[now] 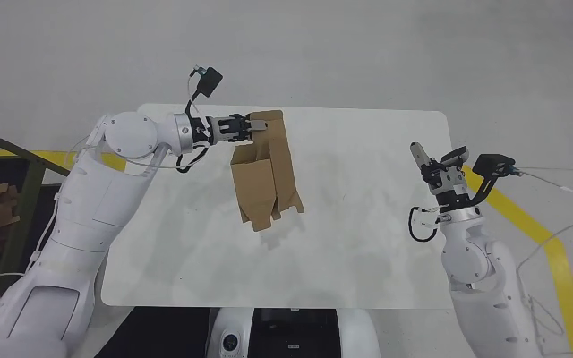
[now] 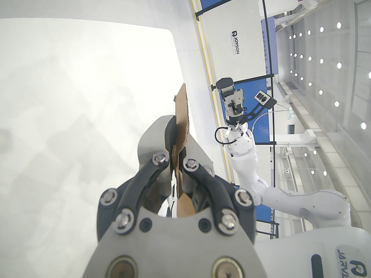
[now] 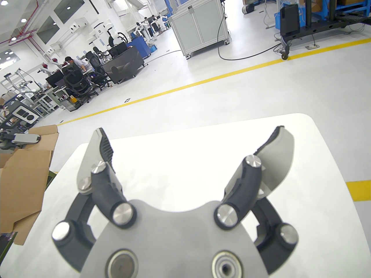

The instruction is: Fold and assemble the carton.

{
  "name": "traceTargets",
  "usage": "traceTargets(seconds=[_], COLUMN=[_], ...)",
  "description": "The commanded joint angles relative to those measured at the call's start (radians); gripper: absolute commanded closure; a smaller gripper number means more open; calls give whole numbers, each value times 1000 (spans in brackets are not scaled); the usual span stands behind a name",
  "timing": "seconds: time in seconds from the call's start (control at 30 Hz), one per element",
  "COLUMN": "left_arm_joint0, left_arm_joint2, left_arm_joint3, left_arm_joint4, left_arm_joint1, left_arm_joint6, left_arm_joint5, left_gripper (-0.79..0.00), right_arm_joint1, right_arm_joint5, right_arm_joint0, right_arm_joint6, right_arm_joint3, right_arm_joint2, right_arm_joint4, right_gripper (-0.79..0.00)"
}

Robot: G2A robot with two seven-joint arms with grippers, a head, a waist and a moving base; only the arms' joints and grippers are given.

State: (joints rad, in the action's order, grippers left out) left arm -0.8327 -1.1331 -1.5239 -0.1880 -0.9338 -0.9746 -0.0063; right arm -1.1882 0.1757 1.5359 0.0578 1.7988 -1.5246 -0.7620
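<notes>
A brown cardboard carton is held partly unfolded above the white table, left of the middle, with its flaps hanging down toward the front. My left gripper is shut on the carton's far upper flap; in the left wrist view the cardboard edge runs between the closed fingers. My right gripper is held up at the table's right edge, open and holding nothing, well away from the carton. The right wrist view shows its spread fingers and the carton far off.
The table's right half and front are bare white surface. Yellow floor lines run beside the table on the right. A dark frame stands off the table's left edge.
</notes>
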Motion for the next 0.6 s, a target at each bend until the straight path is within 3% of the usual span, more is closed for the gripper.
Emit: traceTargets(seconds=[0.0,0.3,0.57], left_arm_joint0=[-4,66,135], left_arm_joint2=[2,54,120], left_arm_joint3=[-9,40,110], left_arm_joint4=[1,-9,-49], left_arm_joint1=[-2,-22,-51], left_arm_joint6=[16,-1,-11], left_arm_joint5=[-2,-38,-89], left_gripper=[0,0,0], right_arm_joint1=[0,1,4], right_arm_joint5=[16,145,255], right_arm_joint0=[2,-18,-73], right_arm_joint6=[-12,-163,-427], right_arm_joint3=[3,-15,-81], right_arm_joint2=[5,40,89], right_arm_joint4=[8,108,395], right_gripper=[-785,-785,-785])
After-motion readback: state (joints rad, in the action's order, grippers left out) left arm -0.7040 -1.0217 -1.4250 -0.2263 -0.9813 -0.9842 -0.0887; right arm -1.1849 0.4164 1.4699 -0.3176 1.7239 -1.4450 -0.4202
